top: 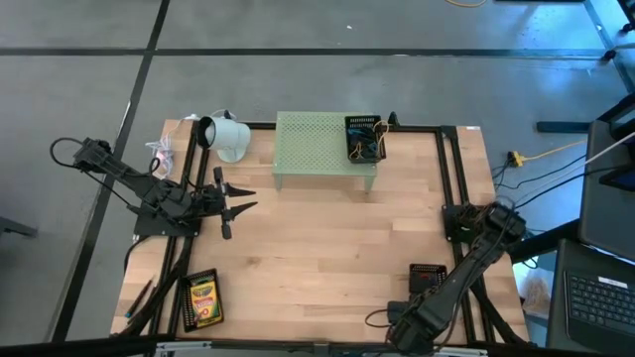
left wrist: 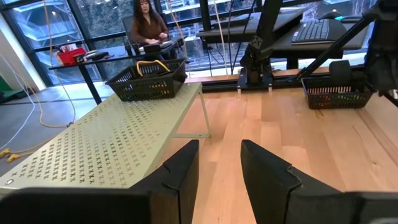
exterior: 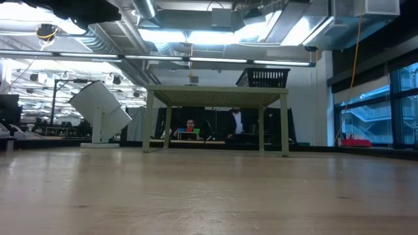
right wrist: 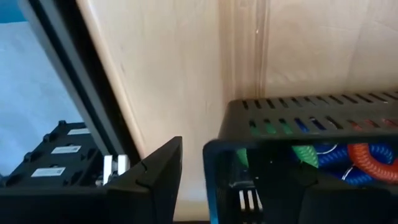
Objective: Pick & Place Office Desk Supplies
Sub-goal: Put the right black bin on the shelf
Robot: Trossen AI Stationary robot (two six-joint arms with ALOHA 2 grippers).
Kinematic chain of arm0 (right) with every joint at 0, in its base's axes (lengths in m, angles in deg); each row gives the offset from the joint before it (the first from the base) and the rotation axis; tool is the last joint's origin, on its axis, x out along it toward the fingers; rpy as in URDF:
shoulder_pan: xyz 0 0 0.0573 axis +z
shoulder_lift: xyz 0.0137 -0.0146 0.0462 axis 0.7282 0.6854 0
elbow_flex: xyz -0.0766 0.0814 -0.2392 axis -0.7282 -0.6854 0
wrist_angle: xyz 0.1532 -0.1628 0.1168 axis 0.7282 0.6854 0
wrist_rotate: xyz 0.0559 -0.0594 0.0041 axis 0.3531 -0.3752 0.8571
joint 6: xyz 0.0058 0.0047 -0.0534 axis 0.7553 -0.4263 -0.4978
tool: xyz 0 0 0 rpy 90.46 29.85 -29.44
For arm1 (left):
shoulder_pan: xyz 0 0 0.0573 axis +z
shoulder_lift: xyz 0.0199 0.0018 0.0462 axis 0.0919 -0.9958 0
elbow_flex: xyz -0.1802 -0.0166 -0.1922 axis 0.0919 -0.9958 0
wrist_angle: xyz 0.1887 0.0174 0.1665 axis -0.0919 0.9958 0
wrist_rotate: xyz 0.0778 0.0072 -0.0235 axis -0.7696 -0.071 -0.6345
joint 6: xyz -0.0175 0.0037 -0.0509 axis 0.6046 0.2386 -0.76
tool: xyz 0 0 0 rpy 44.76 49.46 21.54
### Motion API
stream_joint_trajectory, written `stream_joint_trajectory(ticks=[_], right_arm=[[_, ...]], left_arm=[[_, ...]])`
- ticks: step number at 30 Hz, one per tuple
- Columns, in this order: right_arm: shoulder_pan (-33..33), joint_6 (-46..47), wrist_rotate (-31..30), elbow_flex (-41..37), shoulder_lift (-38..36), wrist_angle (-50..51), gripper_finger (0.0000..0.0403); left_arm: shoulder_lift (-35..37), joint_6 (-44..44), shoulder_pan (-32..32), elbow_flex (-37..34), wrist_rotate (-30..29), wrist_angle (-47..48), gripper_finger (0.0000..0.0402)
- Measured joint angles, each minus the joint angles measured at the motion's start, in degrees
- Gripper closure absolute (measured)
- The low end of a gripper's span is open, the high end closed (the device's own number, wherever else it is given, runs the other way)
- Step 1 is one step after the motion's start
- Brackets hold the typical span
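Low view: bare wood tabletop (exterior: 209, 196), lit ceiling.

Grey concrete floor (top: 347, 89), ceiling strip lights (exterior: 215, 34), big windows (exterior: 375, 114), bg desks w/ seated person (left wrist: 149, 26)

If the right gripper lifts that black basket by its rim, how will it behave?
The black basket has slotted walls, so it probably stays stiff and feels light. The right gripper straddles one wall only, so the basket may tilt when lifted. The coiled bands inside lie loose and would likely slide toward the low side.
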Motion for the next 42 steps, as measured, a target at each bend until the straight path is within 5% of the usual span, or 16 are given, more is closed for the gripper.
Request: stream_joint_trajectory(ticks=[5, 14, 29, 42], right_arm=[[0.0, 0.2, -0.3, 0.0, 1.1, 0.0, 0.0255], [0.0, 3.5, -0.8, 0.1, 1.1, 0.8, 0.0391], [-4.6, 10.6, 2.8, 0.1, -3.5, 6.3, 0.0398], [-13.0, 4.8, -12.0, 14.6, -6.6, 21.2, 0.0398]], left_arm=[[0.0, 0.0, 0.0, 0.0, 0.0, 0.0, 0.0288], [0.0, 0.0, 0.0, 0.0, 0.0, 0.0, 0.0288], [0.0, 0.0, 0.0, 0.0, 0.0, 0.0, 0.0288], [0.0, 0.0, 0.0, 0.0, 0.0, 0.0, 0.0288]])
